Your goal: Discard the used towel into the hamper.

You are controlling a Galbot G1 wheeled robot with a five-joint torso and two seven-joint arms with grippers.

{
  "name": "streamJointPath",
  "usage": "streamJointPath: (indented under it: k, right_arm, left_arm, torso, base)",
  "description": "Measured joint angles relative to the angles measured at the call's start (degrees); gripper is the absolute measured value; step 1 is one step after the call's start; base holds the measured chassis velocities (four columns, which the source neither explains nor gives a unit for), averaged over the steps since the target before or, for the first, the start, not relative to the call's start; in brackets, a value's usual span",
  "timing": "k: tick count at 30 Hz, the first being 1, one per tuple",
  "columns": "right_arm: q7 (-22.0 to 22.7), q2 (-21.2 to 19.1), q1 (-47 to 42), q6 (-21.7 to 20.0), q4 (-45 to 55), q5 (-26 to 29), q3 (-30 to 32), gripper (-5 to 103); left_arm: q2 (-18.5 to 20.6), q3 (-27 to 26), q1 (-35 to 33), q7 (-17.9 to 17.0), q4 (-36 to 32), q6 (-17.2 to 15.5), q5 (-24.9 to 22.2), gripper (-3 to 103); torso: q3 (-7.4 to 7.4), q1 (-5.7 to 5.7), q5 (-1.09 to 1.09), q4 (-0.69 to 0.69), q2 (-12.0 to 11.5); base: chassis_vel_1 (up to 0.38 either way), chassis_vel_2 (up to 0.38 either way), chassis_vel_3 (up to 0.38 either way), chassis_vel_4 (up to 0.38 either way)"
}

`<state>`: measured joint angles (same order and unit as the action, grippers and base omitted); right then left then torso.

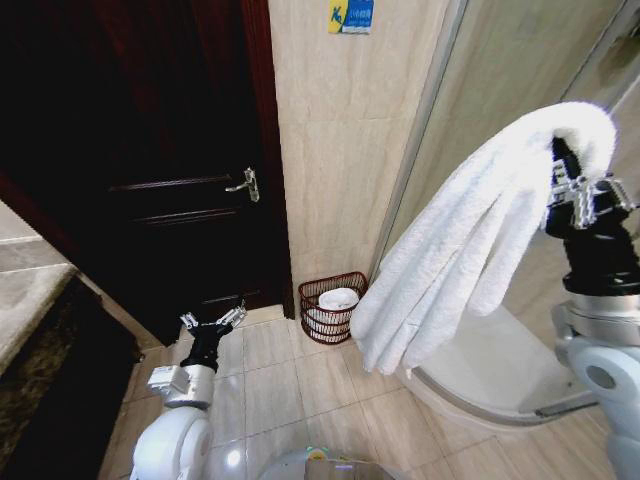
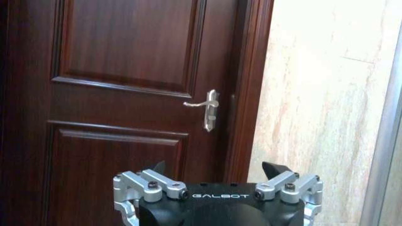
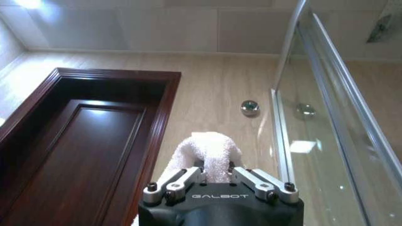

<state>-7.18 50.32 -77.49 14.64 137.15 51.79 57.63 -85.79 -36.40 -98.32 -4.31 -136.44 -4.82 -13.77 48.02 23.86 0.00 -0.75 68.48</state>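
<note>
Gripping towel (image 1: 470,240) high, right pincer (image 1: 560,165); hamper (image 1: 331,306) below.

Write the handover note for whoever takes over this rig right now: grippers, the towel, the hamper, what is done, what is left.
Right gripper: raised high on the right, shut on the white towel, which drapes down from it.
Left gripper: low on the left near the dark door, jaws open, holding nothing.
Hamper: on the tiled floor against the wall, between door and shower; something white already lies inside.
Done: towel picked up.
Left: carry it over the hamper and release.
</note>
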Motion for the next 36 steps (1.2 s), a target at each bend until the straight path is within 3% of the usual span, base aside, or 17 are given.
streamJointPath:
  k: [9, 36]
  right_arm:
    - [-0.07, 1.45, -0.6, 1.41, 1.26, -1.38, -2.39, 10]
    - [0.42, 0.55, -0.8, 1.5, 0.61, -2.42, -2.34, 10]
  left_arm:
    - [0.0, 0.0, 0.0, 0.0, 0.0, 0.0, 0.0, 100]
    - [0.0, 0.0, 0.0, 0.0, 0.0, 0.0, 0.0, 100]
  torso:
    - [0.03, 0.02, -0.01, 0.0, 0.04]
    - [-0.29, -0.25, 0.0, 0.0, -0.55]
  base:
    - [0.0, 0.0, 0.0, 0.0]
    - [0.003, 0.003, 0.004, 0.004]
